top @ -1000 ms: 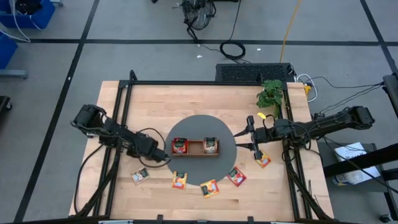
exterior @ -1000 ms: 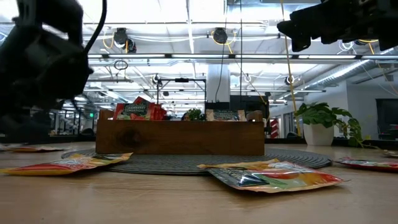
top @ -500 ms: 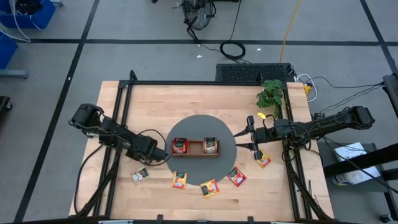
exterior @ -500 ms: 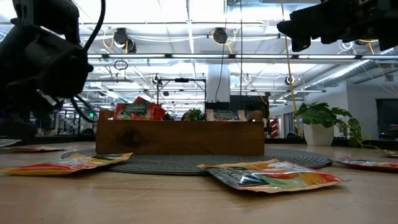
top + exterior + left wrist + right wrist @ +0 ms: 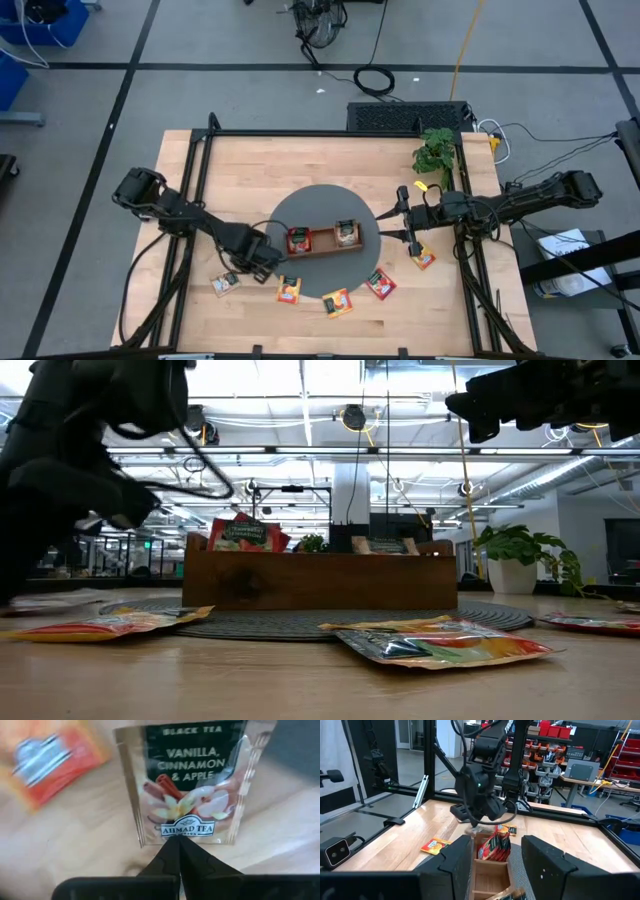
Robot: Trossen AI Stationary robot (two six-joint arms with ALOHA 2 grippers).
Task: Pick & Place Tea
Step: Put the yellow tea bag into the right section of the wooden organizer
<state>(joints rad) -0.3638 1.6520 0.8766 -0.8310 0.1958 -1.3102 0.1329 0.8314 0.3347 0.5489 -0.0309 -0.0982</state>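
Observation:
My left gripper is low by the left end of the brown wooden tray and shut on a whitish tea packet printed "Vanilla, Cinnamon & Apple". In the high view the gripper hides this packet. The tray sits askew on the round grey mat, with red and beige packets standing in its two end compartments. Several orange and red packets lie flat on the table. My right gripper hovers open at the mat's right rim. My left gripper pinches the whitish packet between its two shut fingers at the middle of one edge. The packet reaches out beyond the fingertips, its printed face toward the wrist camera, above the wood and the mat's rim. I cannot tell whether it is lifted clear.
A potted plant stands at the table's far right corner. Black frame rails run along the left and right sides. Bare wood lies far of the mat. Loose packets line the near side.
My left gripper has moved right and toward the near edge, still shut. The tray has slid to the right on the mat and turned slightly, so it now sits askew. The right arm has kept still.

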